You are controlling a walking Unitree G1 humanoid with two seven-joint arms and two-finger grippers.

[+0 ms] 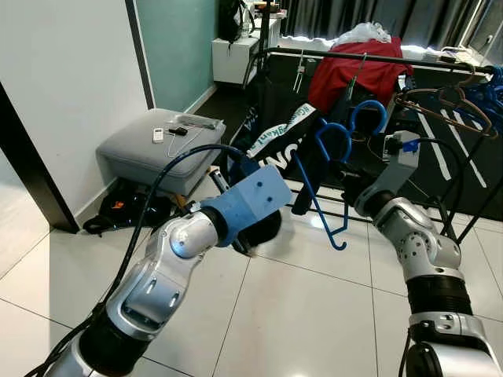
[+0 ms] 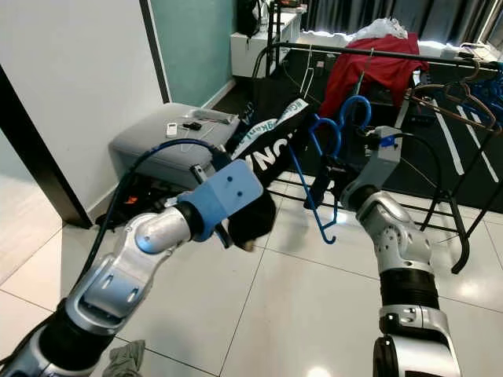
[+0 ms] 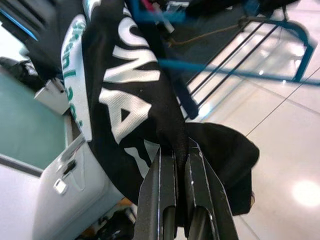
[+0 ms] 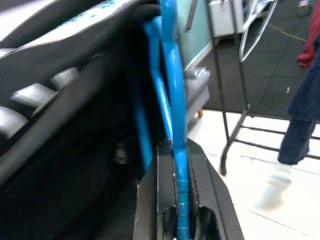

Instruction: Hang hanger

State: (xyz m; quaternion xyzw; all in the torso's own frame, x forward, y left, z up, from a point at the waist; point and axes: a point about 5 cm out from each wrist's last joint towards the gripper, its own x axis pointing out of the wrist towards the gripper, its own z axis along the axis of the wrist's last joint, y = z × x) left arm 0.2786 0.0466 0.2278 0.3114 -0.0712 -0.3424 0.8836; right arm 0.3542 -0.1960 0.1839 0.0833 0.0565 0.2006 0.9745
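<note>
Hanger first: I have the blue plastic one pinched in my right gripper, fingers pressed together on its thin bar, and it sits in the middle of the head view, hooks up, below and short of the rail. There look to be two blue hooks side by side, so I may be carrying a pair; I can't say for sure.

Nearest in the frame, lower left, my left arm reaches forward with the left gripper pinching a fold of the black garment with white lettering. That cloth hangs from my left gripper; the garment is not yet on the hanger and I'm holding it up off the floor.

Beyond, at middle left, a grey ottoman stands against the wall with small items on top. Further back, across the upper right, runs the dark rail of the clothes rack, with a red garment lying on things behind it and brown wooden hangers at the far right.

I judge the step in hand to be getting the hanger into the garment: hanger and garment are lifted, not yet hooked. Next I need to bring the right arm down and back to work the hanger into the garment, then hang it on a bare stretch of the rail between the red garment and the wooden hangers. The left gripper should then follow, so the cloth doesn't drag the hanger askew.
</note>
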